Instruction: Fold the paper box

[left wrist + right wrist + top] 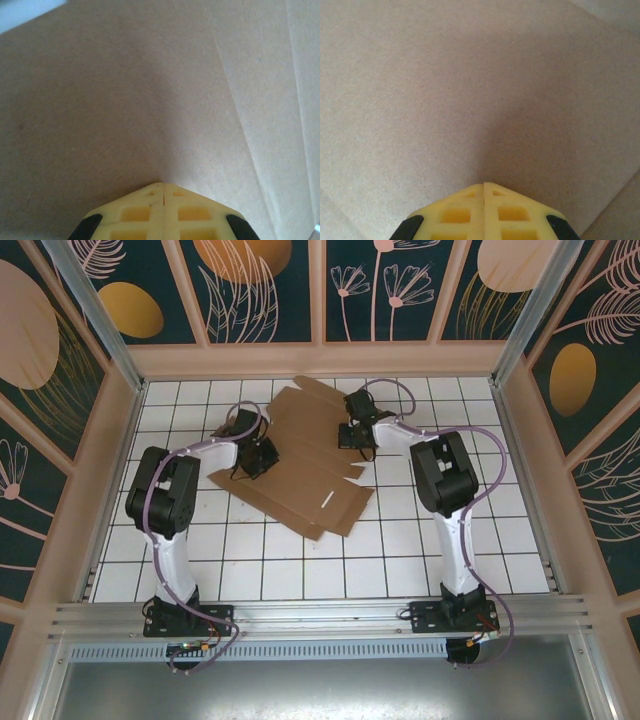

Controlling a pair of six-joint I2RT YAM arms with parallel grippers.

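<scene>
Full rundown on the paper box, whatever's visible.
The paper box is a plain brown, unprinted sheet of matte cardboard, die-cut with flaps and notched edges, and not yet folded up. It lies mostly flat and askew on the white tiled table, toward the far middle. A short white mark sits near its near-right end, and the left wrist view shows crease lines. The shut left gripper and shut right gripper each appear to press tip-down on its surface.

Our count, by kind
We see one paper box (310,490) and two grippers: left gripper (163,187), right gripper (484,186).
</scene>
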